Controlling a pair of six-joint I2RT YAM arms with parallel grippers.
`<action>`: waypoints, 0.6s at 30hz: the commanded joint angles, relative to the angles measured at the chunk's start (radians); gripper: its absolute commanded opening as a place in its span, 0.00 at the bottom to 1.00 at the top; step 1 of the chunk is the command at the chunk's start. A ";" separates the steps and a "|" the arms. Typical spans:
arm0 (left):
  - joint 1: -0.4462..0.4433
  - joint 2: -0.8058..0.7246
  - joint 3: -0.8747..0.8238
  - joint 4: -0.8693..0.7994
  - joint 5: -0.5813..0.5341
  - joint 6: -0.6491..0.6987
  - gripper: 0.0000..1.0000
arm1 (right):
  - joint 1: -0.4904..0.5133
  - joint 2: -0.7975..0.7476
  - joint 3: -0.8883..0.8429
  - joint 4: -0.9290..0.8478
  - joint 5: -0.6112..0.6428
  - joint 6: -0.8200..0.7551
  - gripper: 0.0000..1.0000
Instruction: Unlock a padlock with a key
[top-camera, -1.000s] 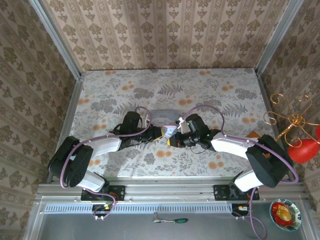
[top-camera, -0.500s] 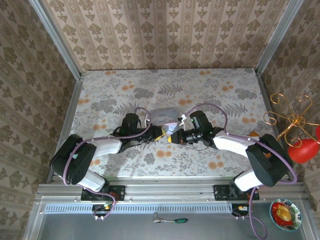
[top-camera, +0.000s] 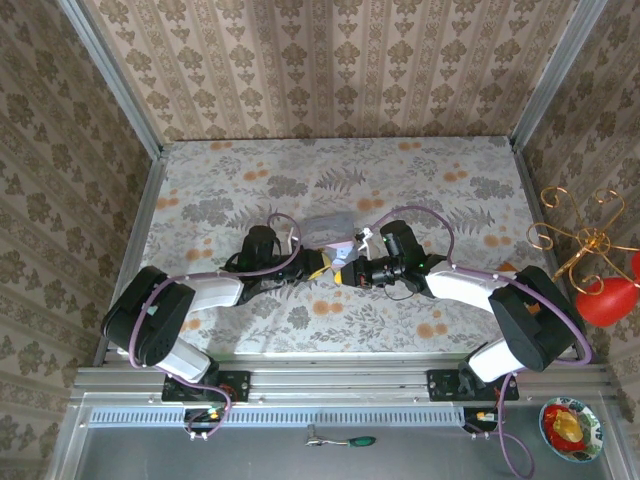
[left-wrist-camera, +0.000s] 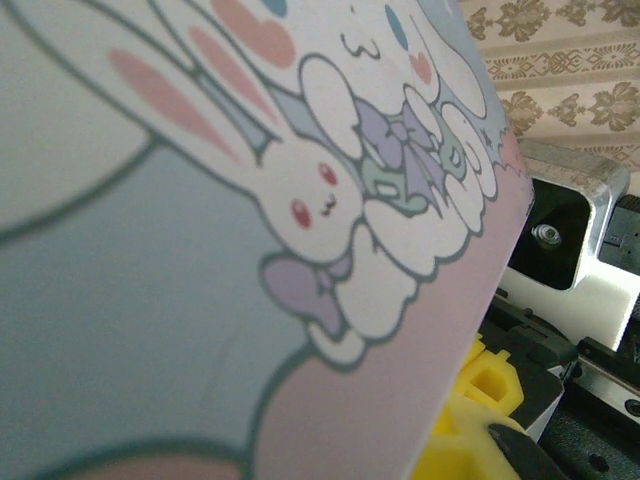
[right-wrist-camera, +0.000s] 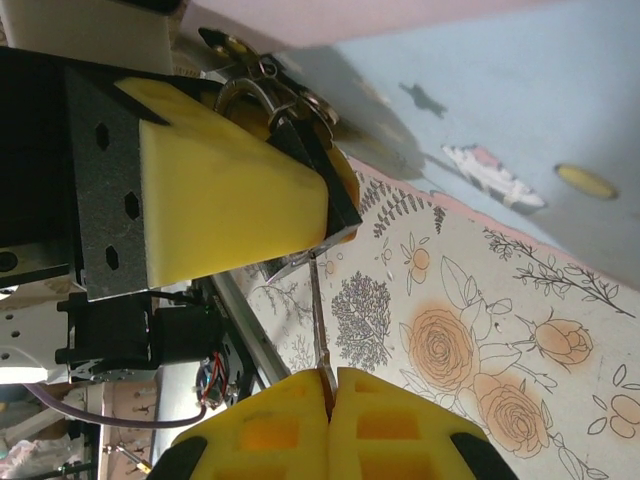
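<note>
The right gripper (right-wrist-camera: 328, 388) has its fingers closed on the key (right-wrist-camera: 317, 320), whose tip meets the padlock (right-wrist-camera: 315, 175). The padlock sits clamped in the left gripper (top-camera: 318, 266), above the worktop (right-wrist-camera: 470, 300) and in front of the tin (right-wrist-camera: 480, 90). I would keep the blade straight, push gently, then turn.

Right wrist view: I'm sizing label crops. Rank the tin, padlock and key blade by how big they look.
1. tin, largest, though cropped by the frame.
2. padlock, partly covered.
3. key blade, a thin sliver.
</note>
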 joint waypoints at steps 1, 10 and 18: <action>0.002 0.010 0.030 0.112 0.083 -0.025 0.01 | 0.011 0.000 0.007 0.006 -0.052 0.006 0.00; 0.026 0.051 0.006 0.245 0.085 -0.082 0.00 | 0.011 -0.006 0.011 -0.024 -0.046 -0.003 0.00; 0.026 0.049 0.001 0.251 0.100 -0.083 0.00 | 0.011 0.001 0.019 -0.018 -0.056 0.001 0.00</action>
